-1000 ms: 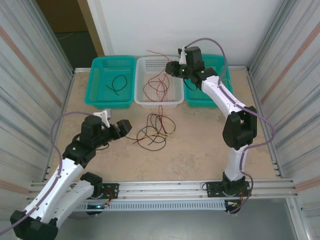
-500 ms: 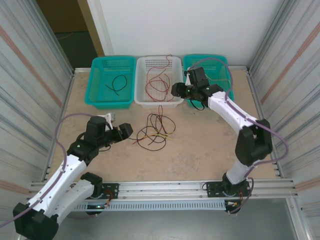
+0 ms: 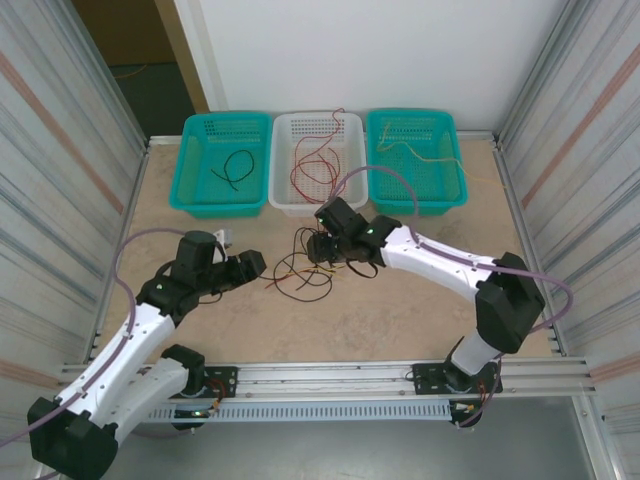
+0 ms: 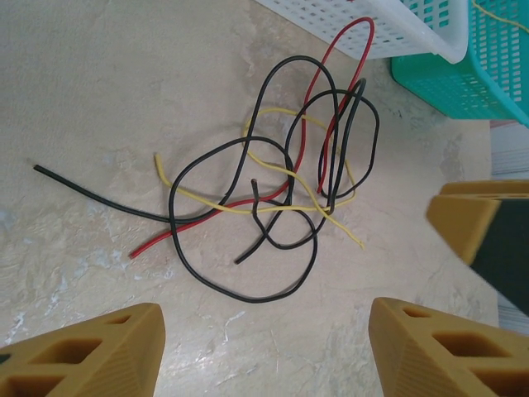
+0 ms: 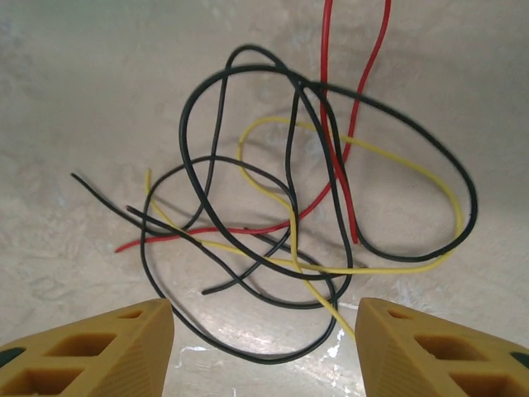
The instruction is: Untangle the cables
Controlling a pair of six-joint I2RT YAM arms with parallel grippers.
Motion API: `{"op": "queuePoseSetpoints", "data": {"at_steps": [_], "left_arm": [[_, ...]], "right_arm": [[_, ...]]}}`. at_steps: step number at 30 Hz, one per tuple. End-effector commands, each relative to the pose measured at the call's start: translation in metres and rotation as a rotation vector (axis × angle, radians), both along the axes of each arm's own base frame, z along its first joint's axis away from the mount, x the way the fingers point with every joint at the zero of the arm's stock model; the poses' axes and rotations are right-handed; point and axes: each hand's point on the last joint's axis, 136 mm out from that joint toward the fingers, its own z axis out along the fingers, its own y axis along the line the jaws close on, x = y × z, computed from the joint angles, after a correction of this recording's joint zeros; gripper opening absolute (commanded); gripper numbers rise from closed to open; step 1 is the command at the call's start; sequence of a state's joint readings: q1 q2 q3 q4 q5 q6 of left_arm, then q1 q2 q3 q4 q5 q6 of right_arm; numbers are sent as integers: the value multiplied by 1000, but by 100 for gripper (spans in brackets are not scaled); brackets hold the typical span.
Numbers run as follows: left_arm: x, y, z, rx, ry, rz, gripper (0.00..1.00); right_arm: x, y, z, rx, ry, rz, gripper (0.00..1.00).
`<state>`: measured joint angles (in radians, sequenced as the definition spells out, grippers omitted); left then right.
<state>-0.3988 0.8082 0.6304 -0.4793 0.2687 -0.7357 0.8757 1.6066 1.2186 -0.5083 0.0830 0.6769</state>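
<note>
- Cables [image 3: 312, 262] are lying in one loose knot on the table [image 3: 420, 310], just in front of the white basket [image 3: 285, 205] and between my two grippers. Red, black and yellow strands are crossing over one another.
- I am judging them light, limp and slick. They look thin enough to slide out of a weak pinch, and tugging one strand is likely to drag the whole knot.
- I am favouring a free end as the hold. The black end [image 4: 50, 171] is trailing clear of the knot, with the red tip [image 4: 136, 252] lying near it.
- Left gripper [image 3: 250, 262] is hovering beside the knot with its fingers spread and nothing between them.
- Right gripper [image 3: 325, 245] is hanging right over the knot, jaws likewise apart and empty, with the crossings [image 5: 331, 157] sitting just ahead of its fingertips.
- Behind the knot, the left teal basket [image 3: 200, 200] is holding a black cable, the white one red cables, and the right teal basket [image 3: 455, 190] a yellow one.
- Both grippers are crowding the same small patch, so I am watching for a clash. A red loop [image 4: 364, 25] is arching close to the white basket's foot and may snag there.
</note>
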Motion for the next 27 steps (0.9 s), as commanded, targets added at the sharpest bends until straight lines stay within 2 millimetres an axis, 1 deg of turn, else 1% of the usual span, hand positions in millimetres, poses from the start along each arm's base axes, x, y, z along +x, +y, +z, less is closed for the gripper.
{"op": "queuePoseSetpoints", "data": {"at_steps": [1, 4, 8, 9, 11, 13, 14, 15, 16, 19, 21, 22, 24, 27], "left_arm": [[-1, 0, 12, 13, -14, -26, 65], [-1, -2, 17, -14, -27, -25, 62], [-1, -8, 24, -80, -46, -19, 62], [-1, -8, 25, -88, -50, -15, 62], [-1, -5, 28, -91, -57, 3, 62], [0, -1, 32, -79, -69, 26, 62], [0, 1, 34, -74, -72, 37, 62], [0, 3, 38, -72, -79, 45, 62], [1, 4, 41, -71, -84, 48, 62], [2, 4, 54, -70, -107, 47, 62], [4, 4, 61, -66, -123, 43, 61], [5, 3, 64, -67, -130, 40, 60], [6, 0, 72, -79, -146, 23, 59], [8, -8, 83, -116, -179, -12, 59]], "right_arm": [[-2, 11, -9, -7, 10, -44, 56], [2, 22, -16, -4, 23, -28, 53], [12, 45, -17, 16, 19, 37, 53], [15, 49, -18, 11, 13, 46, 53], [24, 52, -23, -14, -1, 59, 51], [33, 47, -30, -52, -15, 54, 48], [39, 43, -34, -78, -25, 45, 45], [42, 40, -37, -99, -29, 41, 40], [45, 37, -41, -106, -22, 42, 33], [44, 36, -44, -97, -22, 70, 18], [39, 40, -39, -75, -31, 105, 1], [34, 41, -34, -53, -42, 125, 0], [25, 44, -16, 13, -78, 156, 0], [6, 43, 33, 108, -177, 200, 0]]}}
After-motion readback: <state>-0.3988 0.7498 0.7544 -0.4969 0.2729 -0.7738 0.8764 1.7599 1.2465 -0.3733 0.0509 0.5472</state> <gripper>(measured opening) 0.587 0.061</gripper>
